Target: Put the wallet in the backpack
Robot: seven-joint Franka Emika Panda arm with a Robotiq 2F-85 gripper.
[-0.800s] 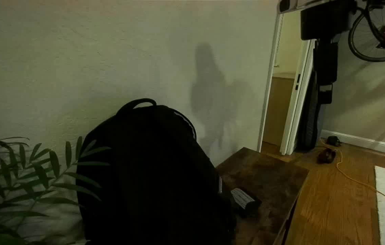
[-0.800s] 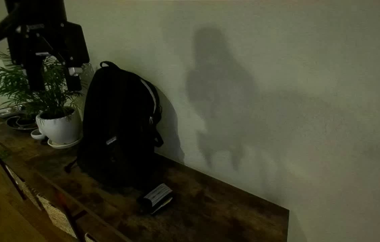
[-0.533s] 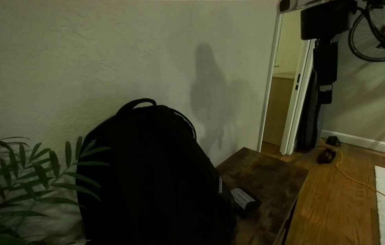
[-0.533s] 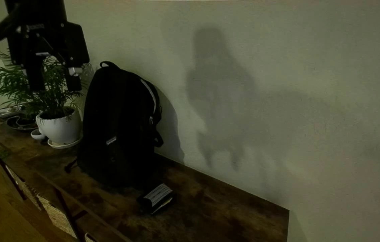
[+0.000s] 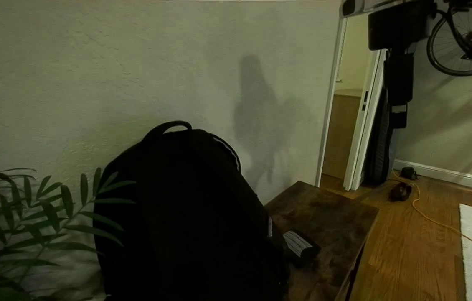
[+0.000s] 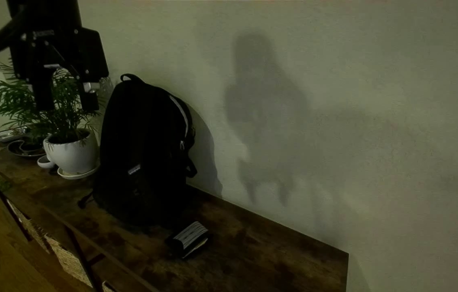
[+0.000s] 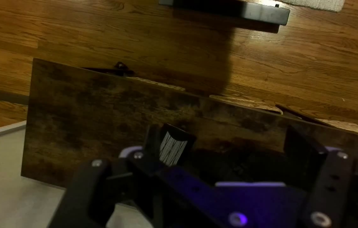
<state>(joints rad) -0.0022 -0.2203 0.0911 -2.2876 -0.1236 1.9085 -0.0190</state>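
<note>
Wallet [image 6: 189, 237] on tbl [image 6: 261, 251] nr backpack [image 6: 144, 150], claw [image 6: 67, 108] above w/ jaws apart.

dim, greenish light covers both exterior views; the black fabric backpack [image 6: 142, 154] sinks into near-featureless darkness, and soft grey shadows mark the pale textured wall [image 6: 354, 81]. in the wrist view, glare whitens the top edge, shadow darkens the brown wooden floor [image 7: 109, 38], and the black metal tool [image 7: 225, 139], partly violet, looks blurred.
</note>
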